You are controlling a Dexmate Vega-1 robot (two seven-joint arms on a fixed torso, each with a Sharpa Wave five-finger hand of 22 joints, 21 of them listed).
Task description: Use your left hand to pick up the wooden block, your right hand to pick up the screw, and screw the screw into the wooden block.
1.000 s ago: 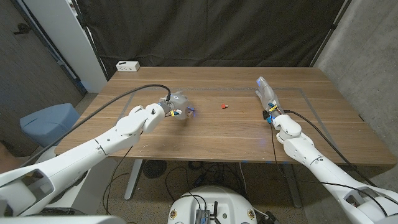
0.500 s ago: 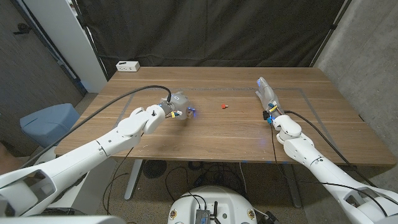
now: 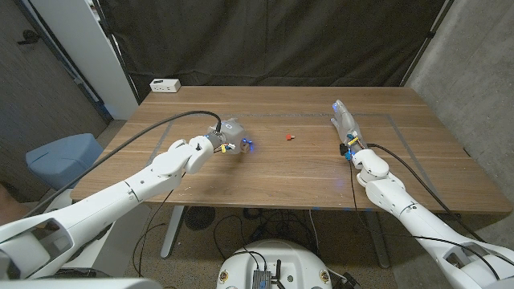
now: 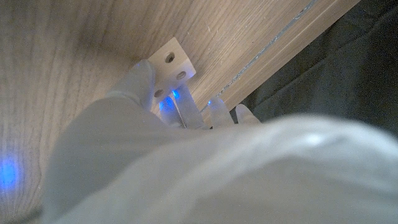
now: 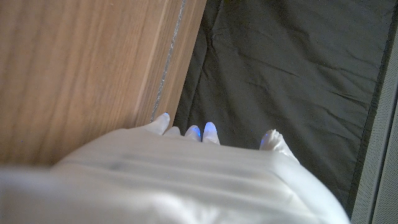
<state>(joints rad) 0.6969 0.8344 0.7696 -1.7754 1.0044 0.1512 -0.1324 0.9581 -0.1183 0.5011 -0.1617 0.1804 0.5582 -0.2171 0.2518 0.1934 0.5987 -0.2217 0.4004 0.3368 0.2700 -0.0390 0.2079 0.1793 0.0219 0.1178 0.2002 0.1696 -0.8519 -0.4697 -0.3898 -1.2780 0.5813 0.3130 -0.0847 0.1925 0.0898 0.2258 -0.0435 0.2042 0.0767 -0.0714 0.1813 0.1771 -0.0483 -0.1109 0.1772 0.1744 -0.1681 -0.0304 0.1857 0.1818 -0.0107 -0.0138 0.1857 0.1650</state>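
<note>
Little has changed: left hand (image 3: 229,133) apparently still holding wooden block (image 4: 172,60) at its fingertips; right hand (image 3: 344,120) extended, empty; screw (image 3: 289,137) lies between them.

The head camera is looking down over the table (image 3: 305,172). Both wrist cameras are peering closely along their hands, sharing its wood.

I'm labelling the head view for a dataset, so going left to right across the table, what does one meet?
White power strip → left hand, with the wooden block at its fingers → red screw lying alone on the table → right hand.
</note>
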